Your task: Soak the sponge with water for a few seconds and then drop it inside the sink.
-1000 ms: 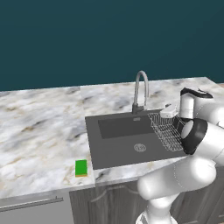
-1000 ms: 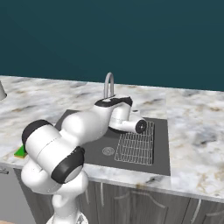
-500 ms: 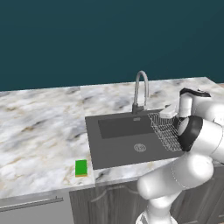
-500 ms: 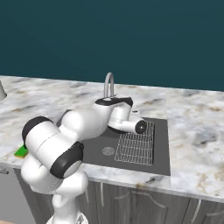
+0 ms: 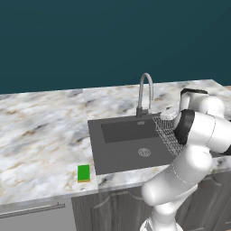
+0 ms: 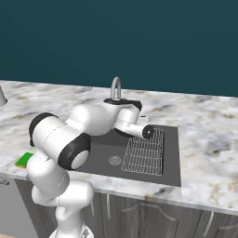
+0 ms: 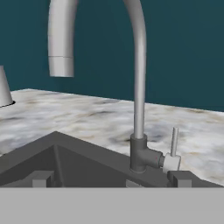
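Hand view: gripper (image 7: 109, 181) jaws wide, empty, faucet handle (image 7: 174, 146) just ahead, likely to start water; sponge (image 5: 83, 173) waits well behind on the counter.

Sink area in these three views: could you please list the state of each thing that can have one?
faucet: off, no stream from its spout
faucet handle: upright
sponge: lying flat on the counter, left of the basin, untouched
sink: holding no water, wire rack in its right part
gripper: open, holding nothing, facing the faucet
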You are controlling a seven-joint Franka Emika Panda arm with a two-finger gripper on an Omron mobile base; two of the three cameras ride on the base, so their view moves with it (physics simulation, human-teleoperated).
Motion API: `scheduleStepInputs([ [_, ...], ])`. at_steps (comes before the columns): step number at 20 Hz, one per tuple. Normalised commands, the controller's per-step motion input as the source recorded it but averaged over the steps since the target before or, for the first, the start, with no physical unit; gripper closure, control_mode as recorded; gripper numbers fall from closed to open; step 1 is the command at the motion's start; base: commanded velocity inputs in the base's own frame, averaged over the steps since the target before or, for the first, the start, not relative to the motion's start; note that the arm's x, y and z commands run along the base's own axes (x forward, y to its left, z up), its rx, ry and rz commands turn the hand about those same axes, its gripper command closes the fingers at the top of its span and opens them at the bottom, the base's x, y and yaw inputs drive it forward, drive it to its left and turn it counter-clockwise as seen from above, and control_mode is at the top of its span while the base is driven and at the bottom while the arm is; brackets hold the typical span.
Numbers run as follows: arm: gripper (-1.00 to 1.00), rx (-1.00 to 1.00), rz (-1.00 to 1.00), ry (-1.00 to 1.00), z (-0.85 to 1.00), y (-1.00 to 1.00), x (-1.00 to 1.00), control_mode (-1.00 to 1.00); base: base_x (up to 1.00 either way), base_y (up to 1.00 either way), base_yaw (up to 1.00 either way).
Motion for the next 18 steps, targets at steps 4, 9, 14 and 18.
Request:
scheduleStepInputs([
  [4,-1.0,0.0,0.0,0.0,-0.1,0.0,0.26,-1.0,0.0,0.0,0.0],
  [9,-1.0,0.0,0.0,0.0,-0.1,0.0,0.29,-1.0,0.0,0.0,0.0],
  [14,-1.0,0.0,0.0,0.0,-0.01,0.0,0.33,-1.0,0.0,0.0,0.0],
  [18,-1.0,0.0,0.0,0.0,0.0,0.0,0.26,-1.0,0.0,0.0,0.0],
])
